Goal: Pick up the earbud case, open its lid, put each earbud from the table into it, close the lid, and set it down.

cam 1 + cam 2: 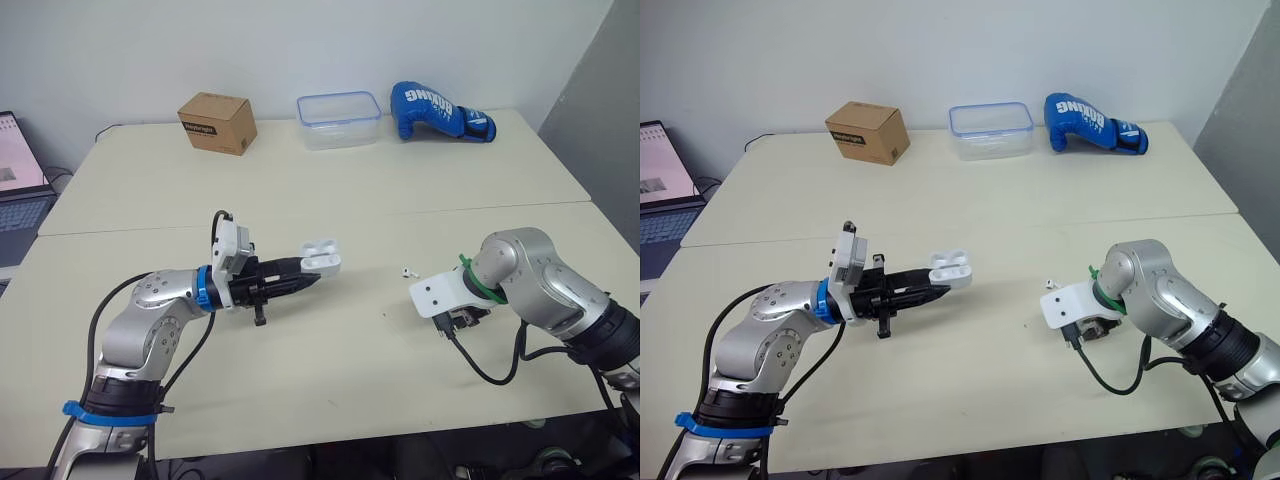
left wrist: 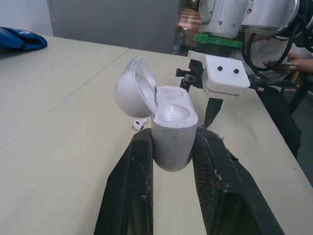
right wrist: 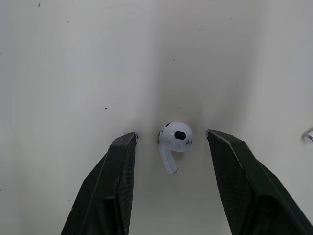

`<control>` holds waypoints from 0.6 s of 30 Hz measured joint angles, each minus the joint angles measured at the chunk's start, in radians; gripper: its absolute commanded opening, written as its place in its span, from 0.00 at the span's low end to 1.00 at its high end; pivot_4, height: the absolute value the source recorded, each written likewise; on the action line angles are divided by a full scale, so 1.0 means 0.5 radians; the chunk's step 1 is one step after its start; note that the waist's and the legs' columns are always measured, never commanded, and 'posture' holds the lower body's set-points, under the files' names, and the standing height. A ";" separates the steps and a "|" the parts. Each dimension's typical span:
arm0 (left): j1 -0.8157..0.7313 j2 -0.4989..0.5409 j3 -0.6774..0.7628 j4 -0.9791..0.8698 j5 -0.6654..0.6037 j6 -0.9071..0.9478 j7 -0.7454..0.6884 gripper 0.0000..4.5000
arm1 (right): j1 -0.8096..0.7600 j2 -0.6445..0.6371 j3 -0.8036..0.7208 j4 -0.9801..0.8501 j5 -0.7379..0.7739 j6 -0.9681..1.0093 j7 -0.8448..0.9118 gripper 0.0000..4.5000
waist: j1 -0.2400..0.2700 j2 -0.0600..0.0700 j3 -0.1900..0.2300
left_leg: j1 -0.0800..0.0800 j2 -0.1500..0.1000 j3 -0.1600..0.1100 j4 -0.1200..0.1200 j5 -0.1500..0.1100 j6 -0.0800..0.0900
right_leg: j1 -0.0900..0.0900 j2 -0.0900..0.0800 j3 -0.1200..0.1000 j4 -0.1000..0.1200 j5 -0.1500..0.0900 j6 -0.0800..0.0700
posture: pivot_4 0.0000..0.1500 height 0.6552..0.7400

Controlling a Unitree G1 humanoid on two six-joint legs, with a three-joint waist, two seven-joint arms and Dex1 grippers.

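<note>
Here the earbud case [image 2: 171, 127] sits clamped between the two fingers of the left hand [image 2: 173, 138], held above the counter [image 1: 300, 370] with its lid [image 2: 132, 90] swung open. One earbud [image 3: 175, 139] lies on the counter between the partly open fingers of the right hand [image 3: 171, 133], touching neither. A second earbud [image 1: 407, 270] lies between the two hands, nearer the right.

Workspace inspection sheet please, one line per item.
Surface: beige table, seam across the middle.
Job's things: earbud case, lid open, held in left gripper; one earbud on the table under right gripper; second earbud nearby on the table.
Clutter: cardboard box, clear container, boxing glove along the far edge.
Grippers: left shut on the case; right open, straddling the earbud.
Cables: black cable looping from the right wrist.
Surroundings: laptop at robot's left; wall behind.
</note>
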State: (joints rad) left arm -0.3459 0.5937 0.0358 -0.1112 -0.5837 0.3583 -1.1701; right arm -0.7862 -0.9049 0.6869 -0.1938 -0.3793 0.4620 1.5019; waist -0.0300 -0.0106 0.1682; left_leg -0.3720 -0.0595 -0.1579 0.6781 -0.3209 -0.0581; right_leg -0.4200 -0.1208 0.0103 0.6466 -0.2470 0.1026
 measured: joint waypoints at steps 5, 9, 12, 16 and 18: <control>0.003 0.000 0.000 0.000 0.002 -0.019 0.000 0.17 | 0.000 0.003 -0.001 0.000 -0.007 -0.006 0.004 0.52 | 0.000 0.000 0.000 | 0.000 0.000 0.000 0.000 0.000 0.000 | 0.000 0.000 0.000 0.000 0.000 0.000 | 1.00 0.89; 0.011 0.000 0.000 0.000 0.002 -0.033 0.000 0.17 | 0.003 0.009 -0.001 -0.004 -0.021 0.019 0.009 0.33 | 0.000 0.000 0.000 | 0.000 0.000 0.000 0.000 0.000 0.000 | 0.000 0.000 0.000 0.000 0.000 0.000 | 1.00 0.89; 0.013 0.000 0.000 0.000 0.003 -0.033 0.001 0.17 | 0.016 0.011 -0.004 -0.024 -0.029 0.034 0.009 0.09 | 0.000 0.000 0.000 | 0.000 0.000 0.000 0.000 0.000 0.000 | 0.000 0.000 0.000 0.000 0.000 0.000 | 1.00 0.89; 0.013 0.000 -0.001 0.000 0.003 -0.034 0.001 0.17 | 0.026 0.011 -0.005 -0.047 -0.057 0.037 0.010 0.09 | 0.000 0.000 0.000 | 0.000 0.000 0.000 0.000 0.000 0.000 | 0.000 0.000 0.000 0.000 0.000 0.000 | 1.00 0.89; 0.012 0.000 -0.001 0.000 0.004 -0.034 0.002 0.17 | 0.029 0.012 -0.008 -0.052 -0.061 0.037 0.010 0.09 | 0.000 0.000 0.000 | 0.000 0.000 0.000 0.000 0.000 0.000 | 0.000 0.000 0.000 0.000 0.000 0.000 | 1.00 0.89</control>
State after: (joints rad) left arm -0.3399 0.5935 0.0352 -0.1111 -0.5819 0.3415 -1.1691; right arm -0.7716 -0.8991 0.6831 -0.2199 -0.4099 0.4805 1.5068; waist -0.0300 -0.0106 0.1682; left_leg -0.3719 -0.0595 -0.1578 0.6782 -0.3209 -0.0581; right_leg -0.4199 -0.1208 0.0104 0.6468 -0.2470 0.1026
